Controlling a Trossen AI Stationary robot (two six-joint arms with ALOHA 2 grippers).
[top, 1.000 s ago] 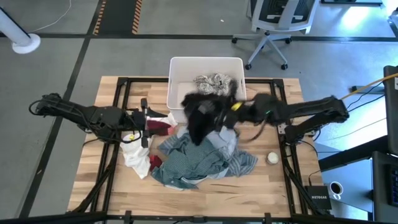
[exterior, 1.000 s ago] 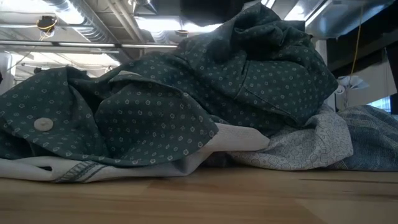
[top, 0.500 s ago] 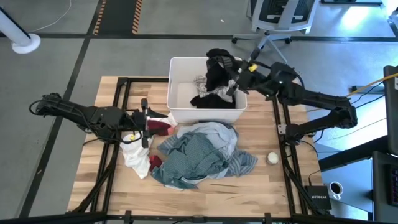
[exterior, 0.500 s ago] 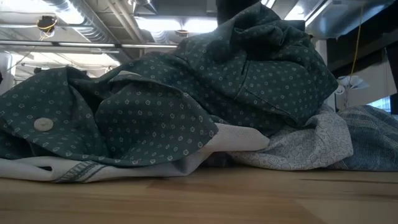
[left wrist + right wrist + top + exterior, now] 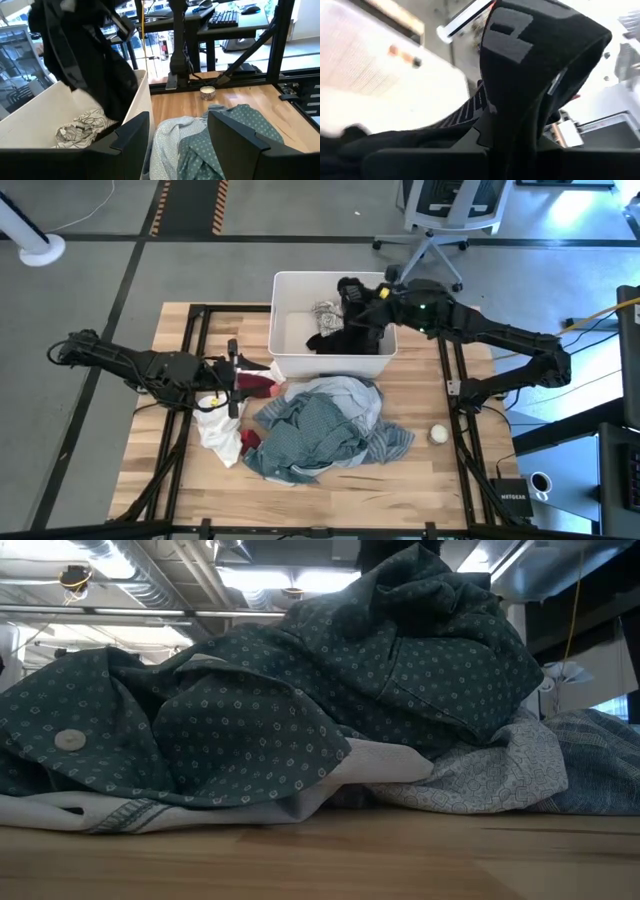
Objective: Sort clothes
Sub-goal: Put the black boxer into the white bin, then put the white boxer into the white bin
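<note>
Overhead, the right gripper point(image 5: 358, 298), fingers pinching a black garment point(image 5: 345, 325), has swung it from the heap point(image 5: 325, 425) to over the white tub point(image 5: 283, 350), near release. Low view: only the heap on the desk. Left wrist: left gripper point(image 5: 177, 132) fingers spread (idle beside the tub).

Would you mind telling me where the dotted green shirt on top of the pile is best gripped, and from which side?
I would take the dotted green shirt at its raised, crumpled crest, coming straight down from above. It lies heaped on the other clothes with folds standing up, so a pinch there should catch fabric without dragging the pale shirt beneath.
</note>
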